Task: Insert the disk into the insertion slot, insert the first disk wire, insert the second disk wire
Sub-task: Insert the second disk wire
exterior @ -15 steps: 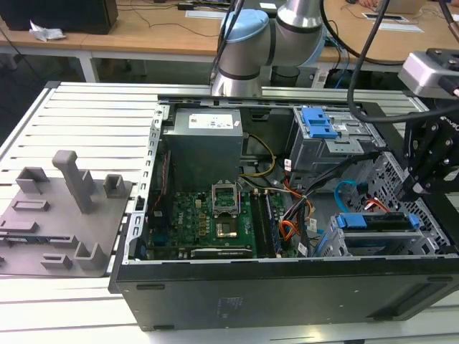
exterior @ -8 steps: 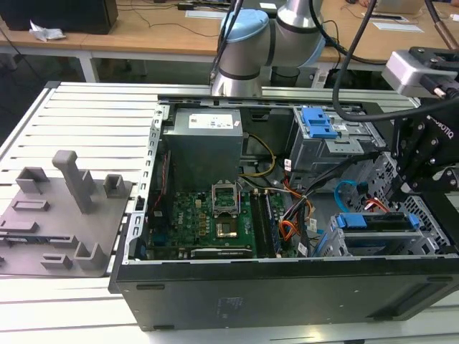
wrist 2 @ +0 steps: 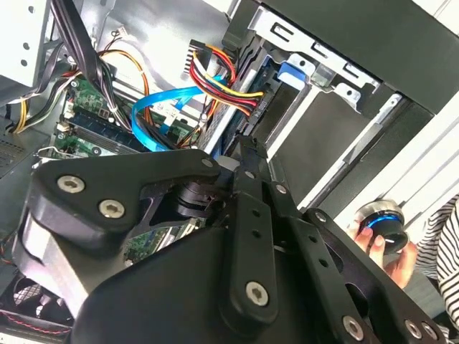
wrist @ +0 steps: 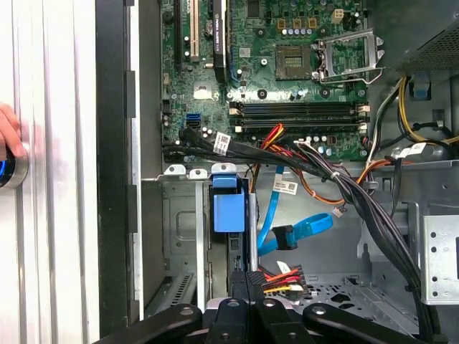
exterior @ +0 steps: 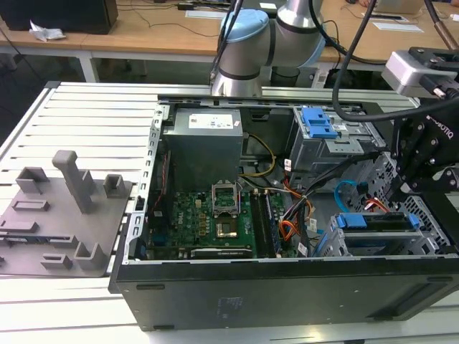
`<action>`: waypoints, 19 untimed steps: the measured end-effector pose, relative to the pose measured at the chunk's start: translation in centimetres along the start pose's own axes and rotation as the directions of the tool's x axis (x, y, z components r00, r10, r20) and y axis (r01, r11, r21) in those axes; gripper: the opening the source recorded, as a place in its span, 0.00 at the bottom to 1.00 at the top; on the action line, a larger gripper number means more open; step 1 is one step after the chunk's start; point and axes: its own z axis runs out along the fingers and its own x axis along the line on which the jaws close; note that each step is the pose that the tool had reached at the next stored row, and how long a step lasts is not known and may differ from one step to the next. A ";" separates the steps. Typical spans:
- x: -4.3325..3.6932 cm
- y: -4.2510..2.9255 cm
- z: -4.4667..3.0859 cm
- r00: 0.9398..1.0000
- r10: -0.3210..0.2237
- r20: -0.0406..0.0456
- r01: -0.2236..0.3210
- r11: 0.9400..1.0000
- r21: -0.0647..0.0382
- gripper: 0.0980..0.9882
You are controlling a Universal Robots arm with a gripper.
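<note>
The disk [exterior: 376, 221], in its blue carrier frame, sits inside the insertion slot [exterior: 430, 240] of the light grey cage at the case's front corner. In the first wrist view its blue tab [wrist: 229, 208] stands up from the cage [wrist: 183, 236]. My black gripper [exterior: 403, 188] hangs over the disk's rear edge. Its fingers [wrist 2: 247, 150] are shut on nothing, beside the black connector [wrist 2: 252, 115] of the red, yellow and black wire. That connector shows beside the gripper [wrist: 247, 278] in the first wrist view too. A blue flat wire [wrist: 294, 233] hangs loose nearby.
The open case holds the motherboard [exterior: 208, 211], the grey power supply [exterior: 204, 143] and a taller cage with a blue latch [exterior: 319, 125]. A grey fixture plate [exterior: 61, 215] lies at the exterior view's left. A person's hand [wrist 2: 380, 244] rests on a round knob beside the case.
</note>
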 end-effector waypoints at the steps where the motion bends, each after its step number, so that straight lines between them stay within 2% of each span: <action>1: 0.00 0.00 0.00 1.000 0.000 0.000 0.000 1.000 0.000 0.01; 3: 0.00 0.01 0.00 1.000 0.000 0.000 0.000 1.000 0.000 0.01; 6: 0.00 0.02 0.00 1.000 0.000 0.000 0.000 1.000 0.000 0.23; 10: -0.68 0.09 0.12 1.000 -0.014 0.000 0.014 1.000 0.001 0.23; 12: -1.49 0.40 0.27 1.000 -0.024 -0.001 0.024 1.000 0.001 0.23; 14: -1.82 0.75 0.32 1.000 -0.026 -0.001 0.026 1.000 0.001 0.23; 19: -1.88 2.75 0.56 0.999 -0.033 -0.001 0.033 0.999 0.001 0.23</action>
